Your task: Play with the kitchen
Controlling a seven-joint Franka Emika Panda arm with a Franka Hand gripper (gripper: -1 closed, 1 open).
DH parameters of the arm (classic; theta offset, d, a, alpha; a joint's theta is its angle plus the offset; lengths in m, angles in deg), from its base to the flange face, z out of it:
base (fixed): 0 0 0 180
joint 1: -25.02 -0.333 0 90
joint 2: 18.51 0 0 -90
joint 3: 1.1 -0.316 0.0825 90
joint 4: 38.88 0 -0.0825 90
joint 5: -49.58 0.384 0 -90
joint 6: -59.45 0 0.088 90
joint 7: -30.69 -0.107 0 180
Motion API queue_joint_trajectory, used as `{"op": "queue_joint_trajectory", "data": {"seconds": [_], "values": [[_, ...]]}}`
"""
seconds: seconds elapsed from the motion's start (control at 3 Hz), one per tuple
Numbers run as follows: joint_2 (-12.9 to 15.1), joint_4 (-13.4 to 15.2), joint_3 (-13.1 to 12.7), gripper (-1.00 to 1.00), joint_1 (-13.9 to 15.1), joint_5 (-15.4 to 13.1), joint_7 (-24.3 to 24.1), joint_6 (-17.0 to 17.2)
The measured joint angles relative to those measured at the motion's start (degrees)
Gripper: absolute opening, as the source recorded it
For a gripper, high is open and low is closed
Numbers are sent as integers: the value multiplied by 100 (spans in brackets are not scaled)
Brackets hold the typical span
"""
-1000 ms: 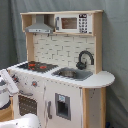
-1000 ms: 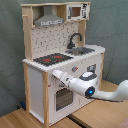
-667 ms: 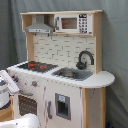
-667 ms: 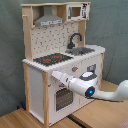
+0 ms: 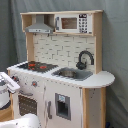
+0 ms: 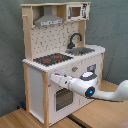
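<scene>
Standing behind tool (image 6: 52, 78), kitchen (image 6: 60, 55), oven front close

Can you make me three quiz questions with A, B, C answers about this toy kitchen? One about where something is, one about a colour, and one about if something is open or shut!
1. Where is the microwave?
A. Under the sink
B. On the top shelf, beside the hood
C. On the floor

2. What colour is the faucet?
A. Black
B. Yellow
C. Pink

3. How is the oven door?
A. Wide open
B. Missing
C. Shut

Answers:
1. B, in both exterior views it sits up high next to the grey hood.
2. A, it curves dark black over the grey sink.
3. C, in the second exterior view the door lies flat against the kitchen front, behind the arm.
</scene>
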Motion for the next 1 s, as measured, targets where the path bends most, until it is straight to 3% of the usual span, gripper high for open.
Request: {"op": "queue_joint_trajectory", "data": {"seconds": [1.0], "values": [[0,23,-3,-100,-9,0,1898,1]]}}
